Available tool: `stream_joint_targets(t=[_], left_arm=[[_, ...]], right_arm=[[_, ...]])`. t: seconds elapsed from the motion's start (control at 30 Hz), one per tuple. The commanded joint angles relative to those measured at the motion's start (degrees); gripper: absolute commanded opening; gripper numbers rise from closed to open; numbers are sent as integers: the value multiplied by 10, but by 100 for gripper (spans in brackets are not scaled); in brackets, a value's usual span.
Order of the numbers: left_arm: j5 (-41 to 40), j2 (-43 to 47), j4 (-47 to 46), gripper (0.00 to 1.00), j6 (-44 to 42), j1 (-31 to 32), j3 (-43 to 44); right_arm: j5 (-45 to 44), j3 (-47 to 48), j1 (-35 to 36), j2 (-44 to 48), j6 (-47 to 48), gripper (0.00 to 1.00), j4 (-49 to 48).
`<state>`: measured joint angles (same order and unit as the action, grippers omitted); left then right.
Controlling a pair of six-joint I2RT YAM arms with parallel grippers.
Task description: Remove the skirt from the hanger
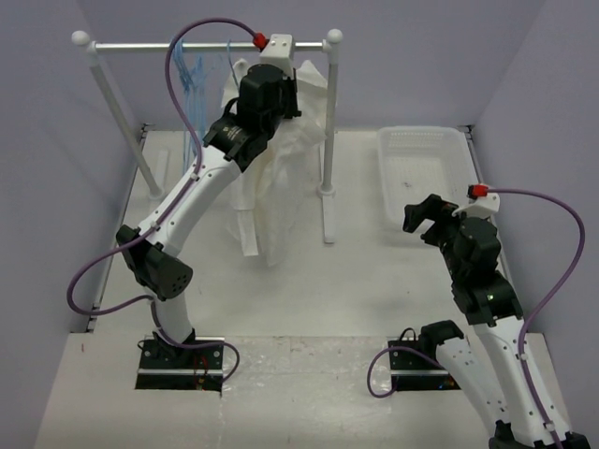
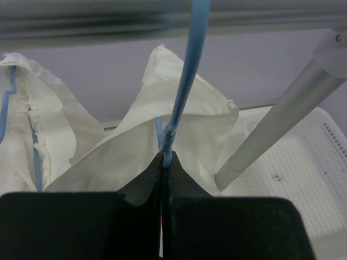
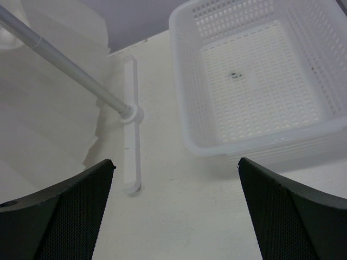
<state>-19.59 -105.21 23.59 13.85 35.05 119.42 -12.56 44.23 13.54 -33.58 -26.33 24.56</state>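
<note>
My left gripper (image 2: 167,158) is raised to the rack's rail (image 1: 206,44) and is shut on the twisted neck of a light-blue wire hanger (image 2: 187,70), just under its hook. The hook rises over the rail. The white skirt (image 2: 157,114) drapes over this hanger's shoulders and hangs down behind the arm in the top view (image 1: 281,187). In the top view the left gripper (image 1: 271,94) is mostly hidden by its wrist. My right gripper (image 1: 423,223) is open and empty, well above the table by the basket; it shows the same in the right wrist view (image 3: 176,161).
A second white garment (image 2: 24,114) on another blue hanger (image 2: 36,151) hangs just left. Spare blue hangers (image 1: 194,79) hang on the rail's left part. The rack's right pole (image 1: 328,122) and foot (image 3: 132,141) stand beside a white mesh basket (image 1: 423,140).
</note>
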Motion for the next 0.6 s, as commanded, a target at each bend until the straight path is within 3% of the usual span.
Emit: stream_joint_targets(t=[0.0,0.27,0.57], left_arm=[[-25,34,-57,0,-1,5,40],[-88,87,-45,0,0,9,15],[-102,180,-48,0,13,17,-93]], right_arm=[[-8,-5,0,7,9,99,-4],[8,-3,-1,10,10,99,1],[40,-4,0,6,33,99,-6]])
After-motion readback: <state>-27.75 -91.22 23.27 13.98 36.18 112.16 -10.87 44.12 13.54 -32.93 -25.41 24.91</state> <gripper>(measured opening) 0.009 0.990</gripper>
